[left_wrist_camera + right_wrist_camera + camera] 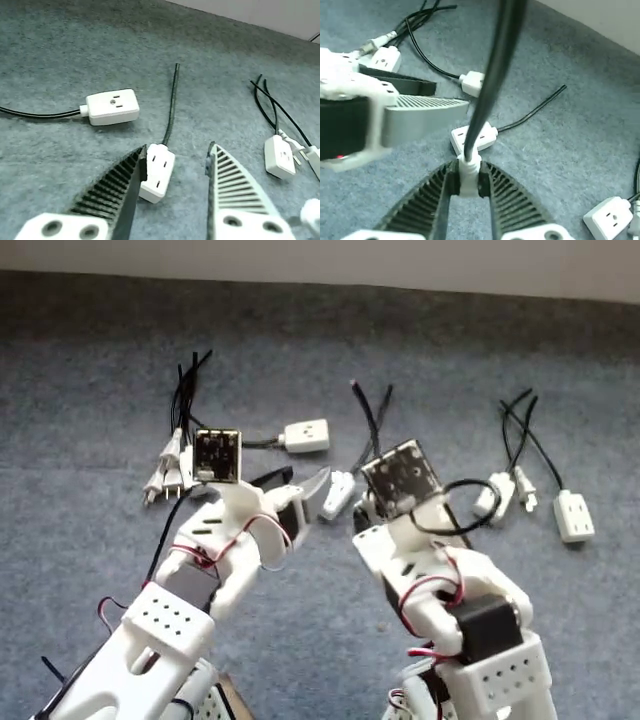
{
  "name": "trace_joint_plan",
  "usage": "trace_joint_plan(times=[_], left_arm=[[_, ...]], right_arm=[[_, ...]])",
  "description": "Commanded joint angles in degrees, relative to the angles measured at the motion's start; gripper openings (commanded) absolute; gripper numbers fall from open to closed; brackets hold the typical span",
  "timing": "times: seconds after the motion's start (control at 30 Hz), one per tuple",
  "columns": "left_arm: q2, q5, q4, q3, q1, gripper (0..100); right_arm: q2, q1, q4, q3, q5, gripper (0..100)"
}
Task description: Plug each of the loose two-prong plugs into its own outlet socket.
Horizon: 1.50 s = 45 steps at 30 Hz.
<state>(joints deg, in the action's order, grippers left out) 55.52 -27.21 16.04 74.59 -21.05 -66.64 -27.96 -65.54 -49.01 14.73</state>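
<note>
- Grey carpet — work surface, cords scattered over it.
- Two-prong plug — white, black cord, pinched tight in right gripper, near outlet socket lying on carpet.
- Left gripper — fingers partly open, empty, beside same socket.

In the right wrist view the right arm's jaws pinch the white plug and hide its prongs. Its cable is blurred and leaves the picture. From above, that arm's camera board covers those jaws. In the left wrist view a jaw overlaps the near socket, and the picture's edge cuts another socket.
</note>
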Motion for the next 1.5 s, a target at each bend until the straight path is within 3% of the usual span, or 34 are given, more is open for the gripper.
trace_joint_plan(times=[0.0,0.3,0.57,0.8,1.1,1.47], left_arm=[[-0.13,0.53,-1.32,0.31,5.05,21],[-0.13,0.62,-1.32,2.86,13.05,21],[0.22,0.62,-1.32,4.79,17.10,21],[0.22,0.62,-1.32,5.05,17.19,21],[0.22,0.62,-1.32,5.05,17.01,21],[0.13,0.62,-1.41,5.05,16.92,21]], right_arm=[[3.38,1.36,3.03,0.84,0.35,0.8],[3.91,1.36,11.65,-1.45,-2.90,0.8],[3.82,0.57,26.59,-14.73,-3.34,0.8],[3.91,-4.70,33.89,-19.21,-3.43,0.8],[4.35,-4.26,38.29,-21.05,-6.15,0.8],[20.35,-2.33,50.59,-21.93,-6.59,0.8]])
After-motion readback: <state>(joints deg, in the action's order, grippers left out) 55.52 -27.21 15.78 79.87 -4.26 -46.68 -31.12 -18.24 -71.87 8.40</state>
